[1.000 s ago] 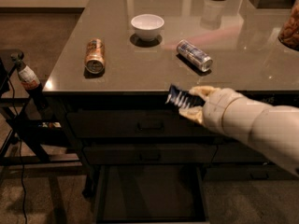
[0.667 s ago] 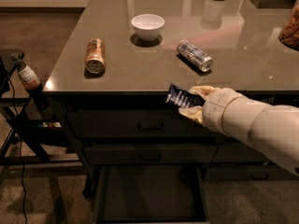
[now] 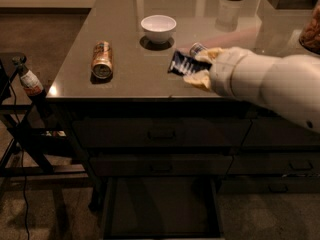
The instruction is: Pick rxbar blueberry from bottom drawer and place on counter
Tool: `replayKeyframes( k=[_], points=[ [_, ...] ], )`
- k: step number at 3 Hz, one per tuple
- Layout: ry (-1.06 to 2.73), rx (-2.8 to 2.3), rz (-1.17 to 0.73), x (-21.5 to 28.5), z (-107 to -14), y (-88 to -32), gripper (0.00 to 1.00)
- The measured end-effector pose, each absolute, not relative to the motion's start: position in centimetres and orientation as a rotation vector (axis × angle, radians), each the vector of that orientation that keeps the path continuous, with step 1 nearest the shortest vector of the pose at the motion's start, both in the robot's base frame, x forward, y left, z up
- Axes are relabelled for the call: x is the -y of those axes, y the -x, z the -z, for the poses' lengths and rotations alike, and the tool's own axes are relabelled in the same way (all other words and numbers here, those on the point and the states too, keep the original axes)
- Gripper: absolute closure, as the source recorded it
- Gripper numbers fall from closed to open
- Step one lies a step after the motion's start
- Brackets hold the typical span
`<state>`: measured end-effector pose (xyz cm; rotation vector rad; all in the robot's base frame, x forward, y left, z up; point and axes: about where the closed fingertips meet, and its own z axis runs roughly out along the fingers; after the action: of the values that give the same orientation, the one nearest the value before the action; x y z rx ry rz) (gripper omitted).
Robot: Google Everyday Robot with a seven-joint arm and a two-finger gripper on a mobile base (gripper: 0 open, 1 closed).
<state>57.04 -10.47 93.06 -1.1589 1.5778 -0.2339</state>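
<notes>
Moved up and inward within the last second: tool (image 3: 194, 67), a moment ago hanging in front of the bench (image 3: 125, 14) edge, now over the glossy top, right of centre in the frame. Brings the bar (image 3: 183, 63) along, so no longer out over the drawer fronts.

For the task, by the look of it: pick from the bottom drawer (image 3: 160, 209) finished, with the drawer pulled out and bare at the bottom of the frame. Carry all but done too, leaving only the set-down and release.

Tool closed on the bar. Pale fingers (image 3: 199, 79) pinch its right end from above and below. Dark blue wrapper juts out to the left of the grip, tilted, white print facing up.

Held clear above the bench, not yet resting flat.

Sits below and right of the white bowl (image 3: 158, 28), just beside the silver can (image 3: 196, 48) half hidden behind the tool, and well apart from the brown can (image 3: 102, 59) lying at the left. Open bench in front of the bar, toward the near edge: room enough, seemingly, for a straight lowering.
</notes>
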Motion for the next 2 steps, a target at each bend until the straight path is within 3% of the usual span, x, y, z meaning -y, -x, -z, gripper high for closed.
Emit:
replayKeyframes(
  k=[2],
  points=[
    [1.168,-1.567,0.228,9.57,-93.32,-57.25,1.0]
  ],
)
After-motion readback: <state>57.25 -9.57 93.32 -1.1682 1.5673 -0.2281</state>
